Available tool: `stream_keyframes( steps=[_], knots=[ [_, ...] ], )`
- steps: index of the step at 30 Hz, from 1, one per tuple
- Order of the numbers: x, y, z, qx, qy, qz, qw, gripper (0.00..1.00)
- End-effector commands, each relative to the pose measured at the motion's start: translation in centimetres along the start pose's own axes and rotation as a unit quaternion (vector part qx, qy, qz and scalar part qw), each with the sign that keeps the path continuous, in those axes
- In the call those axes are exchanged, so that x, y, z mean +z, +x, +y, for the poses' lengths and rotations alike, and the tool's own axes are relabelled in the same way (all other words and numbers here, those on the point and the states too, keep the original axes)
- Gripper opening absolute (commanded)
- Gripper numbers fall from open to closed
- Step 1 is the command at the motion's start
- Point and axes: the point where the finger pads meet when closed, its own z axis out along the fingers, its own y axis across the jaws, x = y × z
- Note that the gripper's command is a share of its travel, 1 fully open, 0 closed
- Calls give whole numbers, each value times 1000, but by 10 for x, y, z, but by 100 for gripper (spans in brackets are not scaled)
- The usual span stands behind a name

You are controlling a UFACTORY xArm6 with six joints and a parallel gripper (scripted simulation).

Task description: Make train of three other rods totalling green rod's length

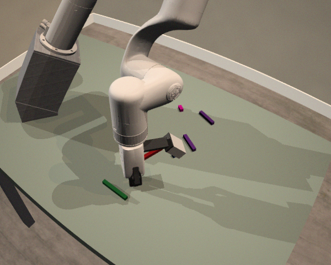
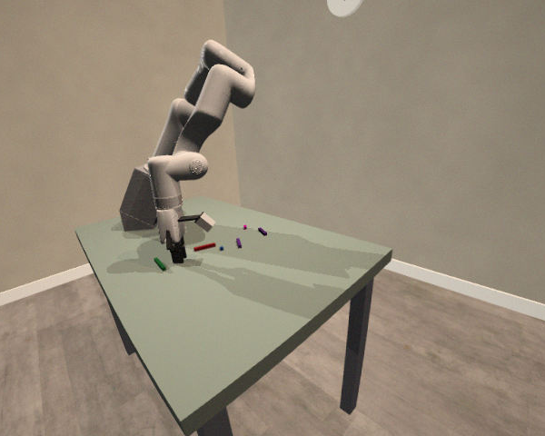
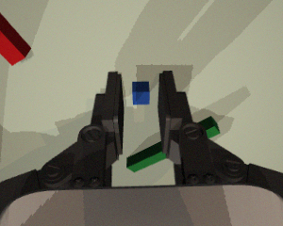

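Observation:
My gripper [image 1: 135,182] [image 2: 177,255] [image 3: 140,89] stands low over the table, just right of the green rod [image 1: 114,189] [image 2: 159,263]. Its fingers are open. A small blue rod [image 3: 141,93] lies between the fingertips with a gap on each side; the fingers hide it in the top and exterior views. A red rod [image 1: 151,154] [image 2: 204,246] [image 3: 8,37] lies behind the gripper. A second blue rod [image 2: 221,247] lies beyond the red one. Two purple rods [image 1: 189,142] [image 1: 206,117] and a magenta rod [image 1: 180,107] lie further back.
The arm's base block [image 1: 47,77] stands at the back left of the table. The wrist camera box [image 1: 175,146] hangs over the red rod's far end. The table's front edge runs well away from the green rod.

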Motion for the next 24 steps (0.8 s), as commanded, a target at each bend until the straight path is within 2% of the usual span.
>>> stream_keyframes(
  steps=[1,8,17,19,24],
  knots=[
    [-1,0,1,0,-1,0,1000,24],
    [-12,0,1,0,-1,0,1000,24],
    [-59,0,1,0,-1,0,1000,24],
    [-59,0,1,0,-1,0,1000,24],
    [-80,0,1,0,-1,0,1000,24]
  ],
)
